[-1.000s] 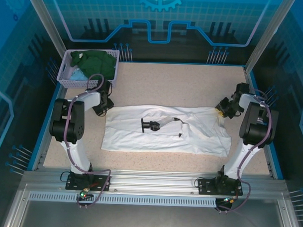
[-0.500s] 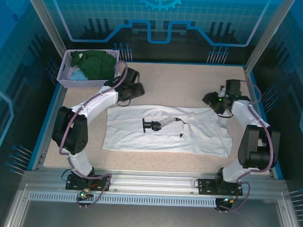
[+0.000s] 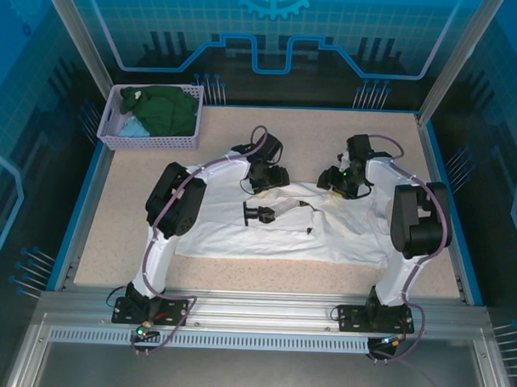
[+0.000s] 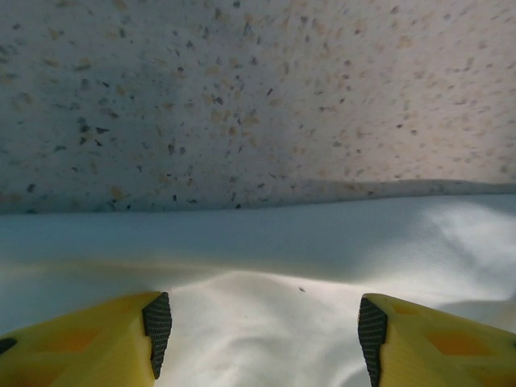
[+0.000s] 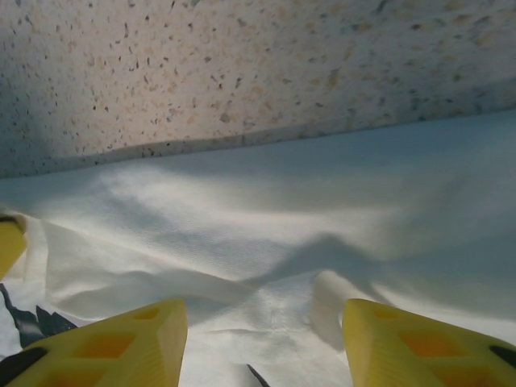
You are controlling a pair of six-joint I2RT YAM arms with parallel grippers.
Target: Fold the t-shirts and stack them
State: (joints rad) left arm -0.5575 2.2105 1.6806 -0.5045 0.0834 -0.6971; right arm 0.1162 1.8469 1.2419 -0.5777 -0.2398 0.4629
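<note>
The big white t-shirt [image 3: 240,235] lies spread out flat in the middle of the desk [image 3: 311,136], w/ its black print [image 3: 256,214] facing up, a bit left of centre. Both arms reach in to the shirt's far edge.

The left tool [image 3: 267,180] is at that far edge, just above the print. In the left wrist view its yellow fingers [image 4: 121,339] stand wide apart, so it's let go & grips nothing. A soft bump of white cloth sits between them, and the bare desk is right past the shirt's edge.

The right tool [image 3: 335,181] is at the same edge, more to the right, near the left one. Its yellow fingers [image 5: 403,339] are apart too (nothing pinched) and hang over wrinkly white cloth.

The lavender basket [image 3: 150,143] sits in the far left corner, well apart from the white shirt. Inside are a dark green t-shirt [image 3: 170,108] & a light blue t-shirt [image 3: 133,128], both bunched up, not folded.
</note>
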